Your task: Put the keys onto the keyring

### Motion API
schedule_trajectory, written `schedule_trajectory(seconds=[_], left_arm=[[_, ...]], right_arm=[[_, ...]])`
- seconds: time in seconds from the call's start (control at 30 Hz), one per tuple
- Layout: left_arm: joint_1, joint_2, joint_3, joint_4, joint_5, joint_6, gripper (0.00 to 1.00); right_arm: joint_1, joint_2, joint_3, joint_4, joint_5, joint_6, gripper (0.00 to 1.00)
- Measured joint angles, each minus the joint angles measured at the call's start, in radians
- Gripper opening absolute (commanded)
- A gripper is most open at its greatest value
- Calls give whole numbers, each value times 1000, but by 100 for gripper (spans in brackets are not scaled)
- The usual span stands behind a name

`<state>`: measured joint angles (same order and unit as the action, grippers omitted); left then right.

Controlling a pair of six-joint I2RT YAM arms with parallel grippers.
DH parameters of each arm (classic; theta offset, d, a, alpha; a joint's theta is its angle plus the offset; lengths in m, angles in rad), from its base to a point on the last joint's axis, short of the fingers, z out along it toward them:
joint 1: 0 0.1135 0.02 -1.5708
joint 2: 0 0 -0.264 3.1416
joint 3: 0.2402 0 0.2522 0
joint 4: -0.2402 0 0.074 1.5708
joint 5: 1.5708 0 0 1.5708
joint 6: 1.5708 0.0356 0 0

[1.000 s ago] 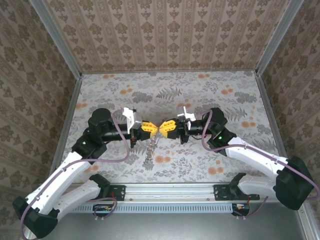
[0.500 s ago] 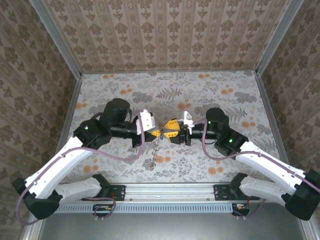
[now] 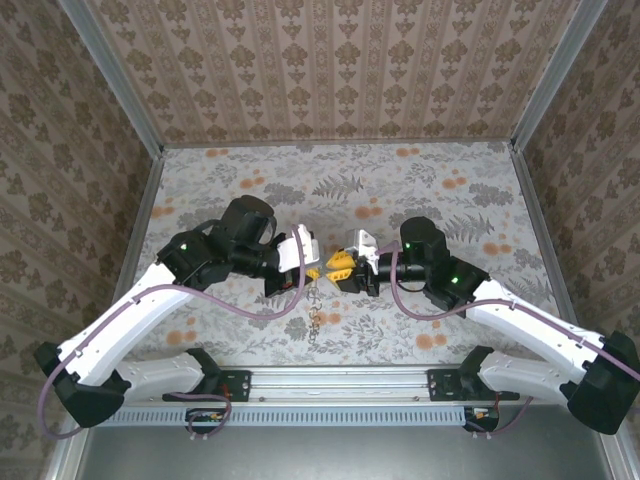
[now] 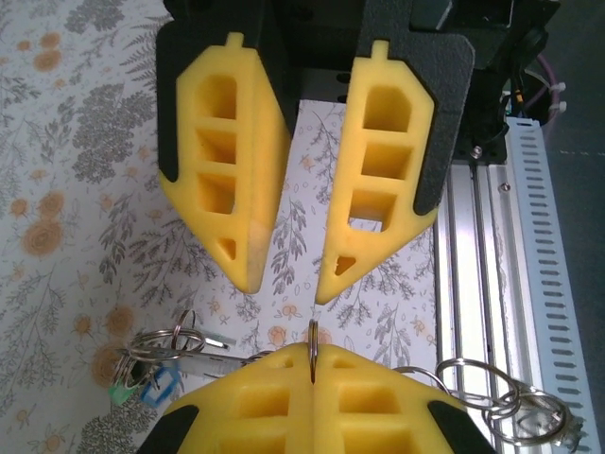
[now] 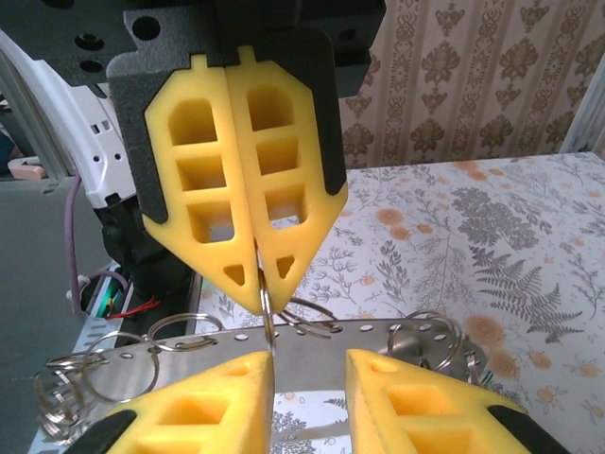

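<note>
The keyring [image 4: 312, 340] shows as a thin metal edge pinched between the closed yellow fingertips of the left gripper [image 4: 312, 364], raised above the flowered table [image 3: 450, 200]. In the top view a short chain [image 3: 313, 312] hangs straight down from that gripper. Just to one side of the left gripper's tips, a cluster of small rings carries the keys [image 4: 142, 383], seen as tiny green and bluish pieces; whether they lie on the table or dangle cannot be told. On the gripper's other side is a bunch of loose rings [image 4: 506, 397]. Facing the left gripper tip to tip, the right gripper [image 4: 286, 288] has its jaws narrowly apart and holds nothing, the ring's edge lying close beside one finger [image 5: 236, 397].
</note>
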<state>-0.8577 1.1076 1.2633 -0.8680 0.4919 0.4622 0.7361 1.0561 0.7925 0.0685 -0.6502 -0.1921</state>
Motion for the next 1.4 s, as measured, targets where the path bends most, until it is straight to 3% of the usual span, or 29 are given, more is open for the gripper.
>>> schedule_trajectory(seconds=[0.4,0.6,0.73,0.77,0.83,0.9,1.0,1.2,1.4], left_arm=[[-22,25,31,-27,-22,7,0],[-30,35,34,-34,-34,11,0],[-31,36,34,-42,-39,10,0],[-31,36,34,-41,-39,10,2],[-30,33,31,-35,-35,9,20],[-18,10,6,-4,-5,-6,34],[31,-75,-78,81,45,-46,39],[145,-285,-259,293,157,-179,33],[159,-346,-340,480,245,-292,29]], right_arm=[[15,36,19,2,-63,0,22],[18,46,20,-6,-68,-12,0],[19,52,23,-12,-68,-18,0],[19,51,23,-11,-68,-18,0],[19,47,23,-8,-66,-18,0],[19,38,18,7,-56,-13,0],[18,21,-2,57,-61,10,0],[14,-4,-63,239,-72,118,0],[7,-3,-139,525,-72,289,0]])
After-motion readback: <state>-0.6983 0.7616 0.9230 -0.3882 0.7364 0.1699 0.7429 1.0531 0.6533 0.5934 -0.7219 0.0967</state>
